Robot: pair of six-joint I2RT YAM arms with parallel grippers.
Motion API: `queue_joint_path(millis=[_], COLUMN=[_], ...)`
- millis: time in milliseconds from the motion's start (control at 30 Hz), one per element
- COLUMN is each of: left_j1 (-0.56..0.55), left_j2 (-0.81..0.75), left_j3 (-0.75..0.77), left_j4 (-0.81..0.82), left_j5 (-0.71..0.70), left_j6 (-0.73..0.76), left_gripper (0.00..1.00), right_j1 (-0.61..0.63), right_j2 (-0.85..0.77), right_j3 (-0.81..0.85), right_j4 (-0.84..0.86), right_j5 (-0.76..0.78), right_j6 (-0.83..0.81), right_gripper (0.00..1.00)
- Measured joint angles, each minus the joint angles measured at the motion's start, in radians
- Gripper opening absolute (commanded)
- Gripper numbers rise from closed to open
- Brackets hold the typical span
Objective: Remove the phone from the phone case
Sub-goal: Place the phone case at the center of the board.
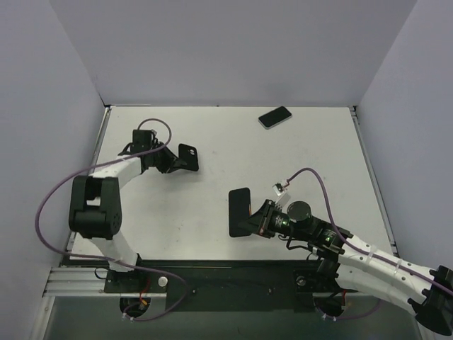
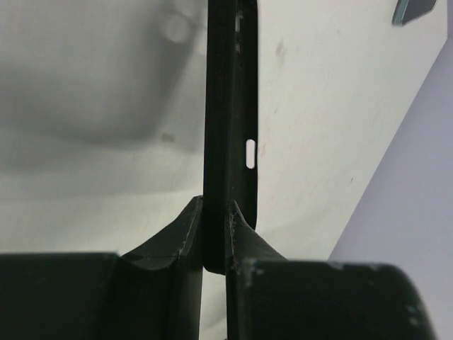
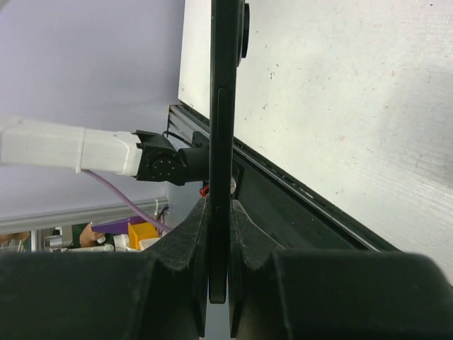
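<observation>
My left gripper is shut on the empty black phone case and holds it tilted above the table's left half. In the left wrist view the fingers pinch the case at its lower end, and a white slot shows in its side wall. My right gripper is shut on the black phone and holds it nearly flat at the middle front, apart from the case. In the right wrist view the phone stands thin between the closed fingers, with its camera bump at the top.
A second dark phone lies flat at the table's far edge, right of centre; it also shows in the left wrist view. Purple walls enclose the white table on three sides. Purple cables loop from both arms.
</observation>
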Motion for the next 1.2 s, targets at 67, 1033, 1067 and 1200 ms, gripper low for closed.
queue_joint_path(millis=[67,1033,1067,1200], left_j1=[0.014,0.088,0.088,0.088], left_j2=[0.136,0.442,0.365,0.062], left_j3=[0.139,0.764,0.716,0.541], left_j4=[-0.016,-0.516,-0.510,-0.454], left_j5=[0.024,-0.175,-0.196,-0.257], left_j6=[0.034,0.305,0.307,0.310], left_gripper=[0.00,0.85,0.85,0.86], right_j1=[-0.002,-0.003,-0.003,0.003], right_j2=[-0.006,0.592,0.646,0.931], right_j3=[0.000,0.195,0.221,0.410], right_j4=[-0.006,0.204,0.231,0.338], right_j5=[0.006,0.053,0.053,0.051], right_j6=[-0.001,-0.027,-0.027,-0.024], right_gripper=[0.00,0.00,0.00,0.00])
